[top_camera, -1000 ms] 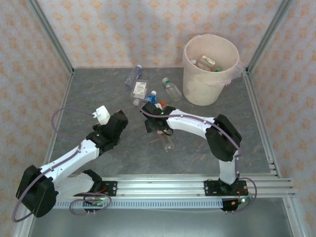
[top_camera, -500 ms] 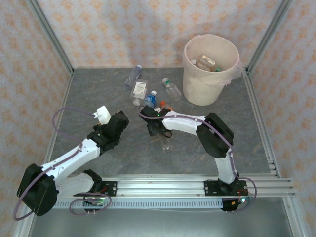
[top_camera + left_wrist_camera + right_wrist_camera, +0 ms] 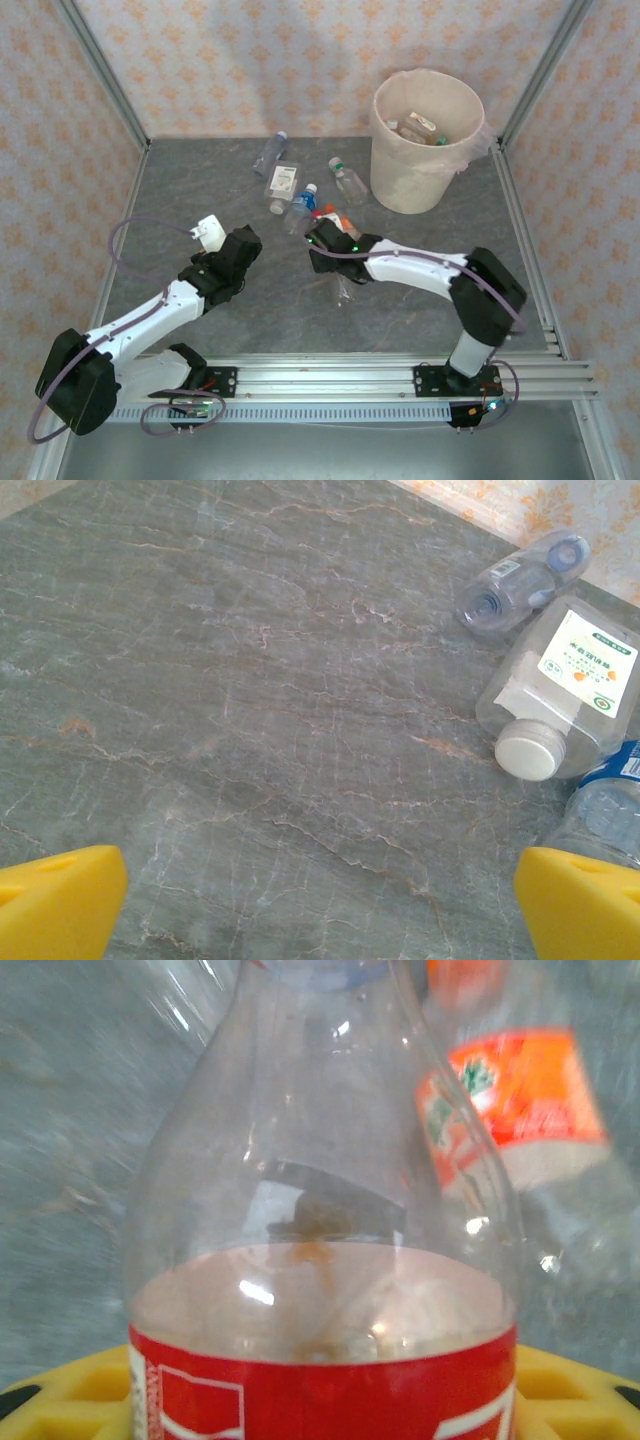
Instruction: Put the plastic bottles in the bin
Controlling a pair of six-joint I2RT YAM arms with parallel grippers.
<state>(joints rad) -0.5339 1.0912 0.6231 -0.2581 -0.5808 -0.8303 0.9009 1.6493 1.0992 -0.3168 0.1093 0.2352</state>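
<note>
Pads (image 3: 70, 1400) of right hand (image 3: 320, 1400) sit either side of a red-label bottle (image 3: 320, 1210); can't tell if they're actually clamped on it, and an orange-label bottle (image 3: 515, 1100) lies just beyond. Left hand (image 3: 320, 905) is spread wide w/ nothing in it, over bare bench (image 3: 250, 680), w/ a white-cap bottle (image 3: 560, 695) and a blue-cap bottle (image 3: 520, 580) ahead to its right. Bin (image 3: 425, 170) stands at far right of bench, well apart from both hands, several bottles (image 3: 420, 128) inside.
</note>
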